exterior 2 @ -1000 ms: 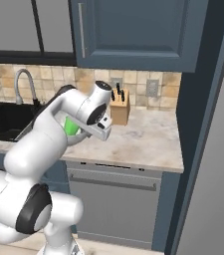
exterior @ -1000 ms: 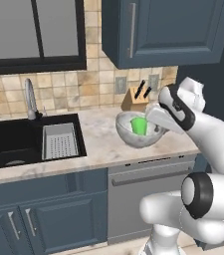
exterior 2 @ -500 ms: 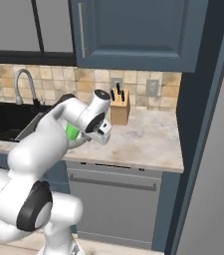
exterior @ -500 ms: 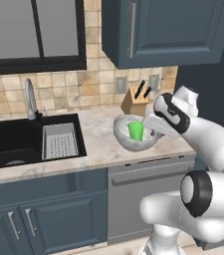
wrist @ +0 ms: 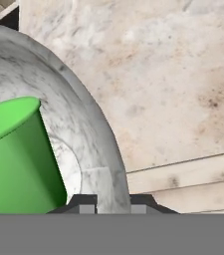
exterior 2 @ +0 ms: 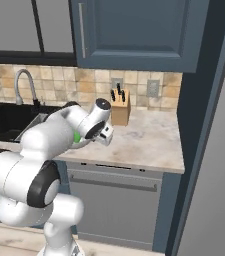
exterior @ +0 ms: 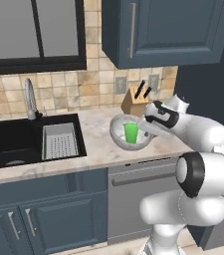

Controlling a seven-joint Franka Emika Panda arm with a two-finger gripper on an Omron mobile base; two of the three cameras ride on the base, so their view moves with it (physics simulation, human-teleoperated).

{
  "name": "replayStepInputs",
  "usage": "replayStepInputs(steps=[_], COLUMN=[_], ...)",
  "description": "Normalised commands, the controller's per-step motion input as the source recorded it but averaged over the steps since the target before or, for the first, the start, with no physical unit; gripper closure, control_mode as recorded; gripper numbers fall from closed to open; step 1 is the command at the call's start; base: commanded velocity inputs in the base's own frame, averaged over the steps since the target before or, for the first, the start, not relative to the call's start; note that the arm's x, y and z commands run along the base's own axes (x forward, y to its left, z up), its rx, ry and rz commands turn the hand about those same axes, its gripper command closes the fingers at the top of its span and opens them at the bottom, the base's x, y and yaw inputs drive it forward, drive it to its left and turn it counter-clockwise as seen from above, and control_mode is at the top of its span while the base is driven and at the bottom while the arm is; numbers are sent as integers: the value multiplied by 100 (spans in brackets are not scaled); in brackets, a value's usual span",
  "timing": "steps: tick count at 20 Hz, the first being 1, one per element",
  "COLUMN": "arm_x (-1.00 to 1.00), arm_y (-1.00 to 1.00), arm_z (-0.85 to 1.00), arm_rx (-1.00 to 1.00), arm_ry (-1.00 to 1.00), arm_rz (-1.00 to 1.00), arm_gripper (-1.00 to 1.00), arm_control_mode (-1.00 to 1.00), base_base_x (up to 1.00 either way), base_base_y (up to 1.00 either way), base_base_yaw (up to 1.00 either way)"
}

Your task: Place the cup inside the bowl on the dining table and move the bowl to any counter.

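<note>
The grey-white speckled bowl (exterior: 119,133) sits low at the counter (exterior: 96,145), in front of the knife block; I cannot tell whether its base touches the stone. The green cup (exterior: 131,132) stands upright inside it. My gripper (exterior: 146,130) is at the bowl's right rim, shut on that rim. In the hand view the rim of the bowl (wrist: 99,130) runs down between my two fingertips (wrist: 86,202), the gripper (wrist: 112,202) straddles it, and the cup (wrist: 19,159) is just left of it. In the right base view a sliver of the cup (exterior 2: 77,137) peeks out behind my arm. The dining table is out of view.
A wooden knife block (exterior: 134,101) stands against the tiled wall behind the bowl. A black sink (exterior: 9,144) with a grey strainer insert (exterior: 59,141) and a faucet (exterior: 30,97) lies to the left. Blue wall cabinets (exterior: 163,30) hang overhead. A dark tall panel (exterior 2: 204,125) bounds the counter (exterior 2: 149,142) on the right.
The bowl with the cup in it has come down a little toward the counter, still held at the rim. My hand lowered with it.
</note>
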Motion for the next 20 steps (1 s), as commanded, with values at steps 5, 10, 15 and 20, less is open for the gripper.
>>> replayStepInputs(steps=[5, 10, 15, 20], arm_x=[35, 5, 7, 9], arm_y=[0, -7, -4, -3], arm_z=[0, 0, 0, -6], arm_rx=[-7, -7, -5, 0], arm_ry=[1, 15, 15, 2], arm_rz=[0, 0, 0, 0], arm_gripper=[100, 100, 100, 100], arm_control_mode=[-100, -100, -100, -100], base_base_x=[0, 0, 0, 0], base_base_y=[0, 0, 0, 0], base_base_yaw=[0, 0, 0, 0])
